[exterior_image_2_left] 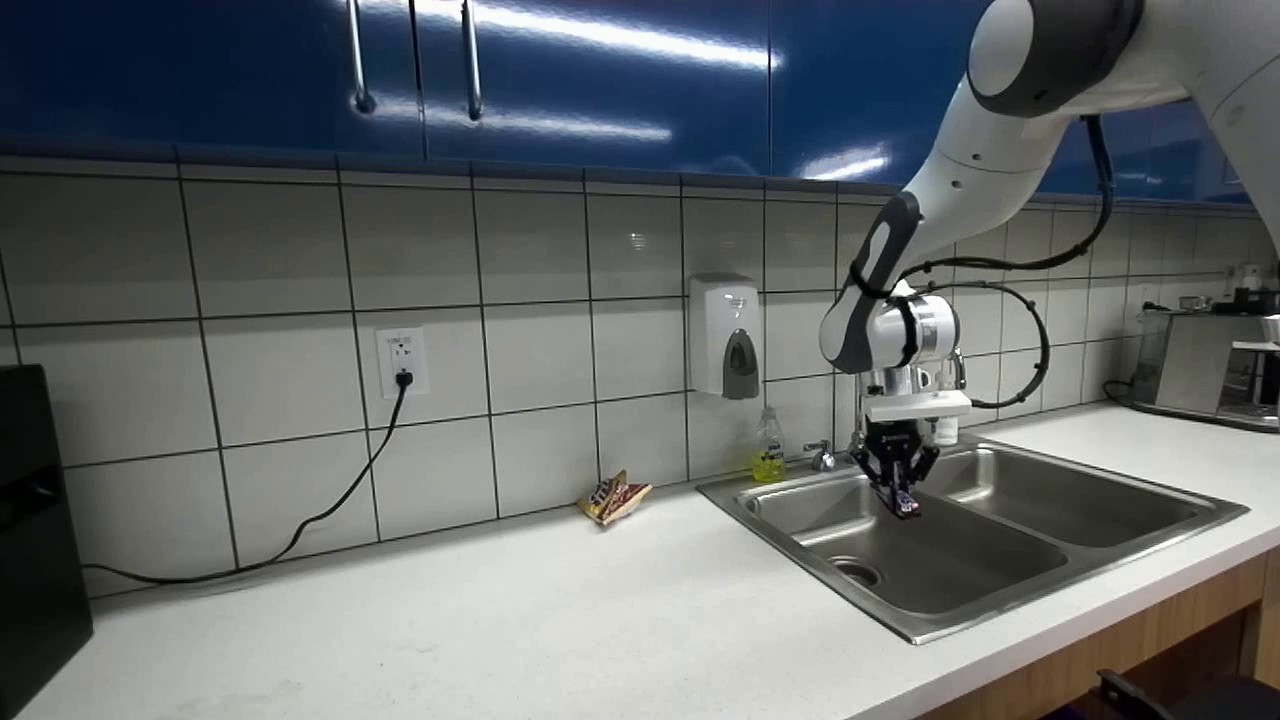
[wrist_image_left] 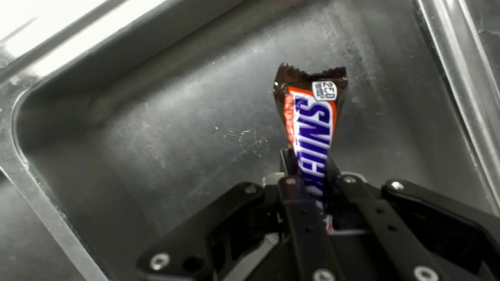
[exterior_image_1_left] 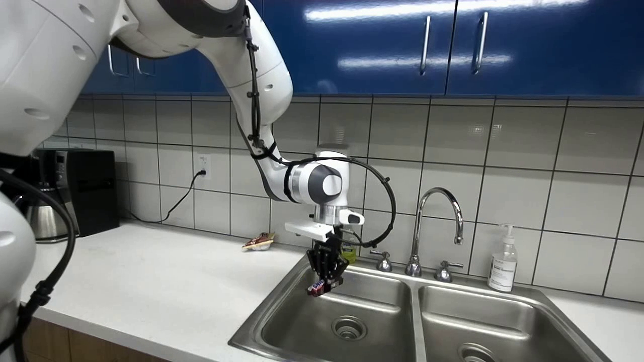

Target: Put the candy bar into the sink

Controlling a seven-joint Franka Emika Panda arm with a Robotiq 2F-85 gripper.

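Note:
The candy bar (wrist_image_left: 312, 125) is a dark brown wrapped bar with a red, white and blue label. My gripper (wrist_image_left: 310, 166) is shut on it, with one fingertip on each side, and its far end sticks out past the fingertips. In both exterior views the gripper (exterior_image_1_left: 327, 281) (exterior_image_2_left: 896, 488) holds the candy bar (exterior_image_1_left: 316, 288) (exterior_image_2_left: 905, 502) above the left bowl of the stainless steel sink (exterior_image_1_left: 292, 327) (exterior_image_2_left: 820, 580). The bowl also fills most of the wrist view (wrist_image_left: 175, 156). The rear end of the bar is hidden between the fingers.
The curved chrome tap (exterior_image_1_left: 420, 221) and its handles stand behind the bowls. The right bowl (exterior_image_1_left: 473, 317) lies beyond a divider. A clear pump bottle (exterior_image_1_left: 503, 266) and a yellow soap bottle (exterior_image_2_left: 768, 455) stand at the sink's back. A brownish-red snack packet (exterior_image_2_left: 612, 500) lies by the wall.

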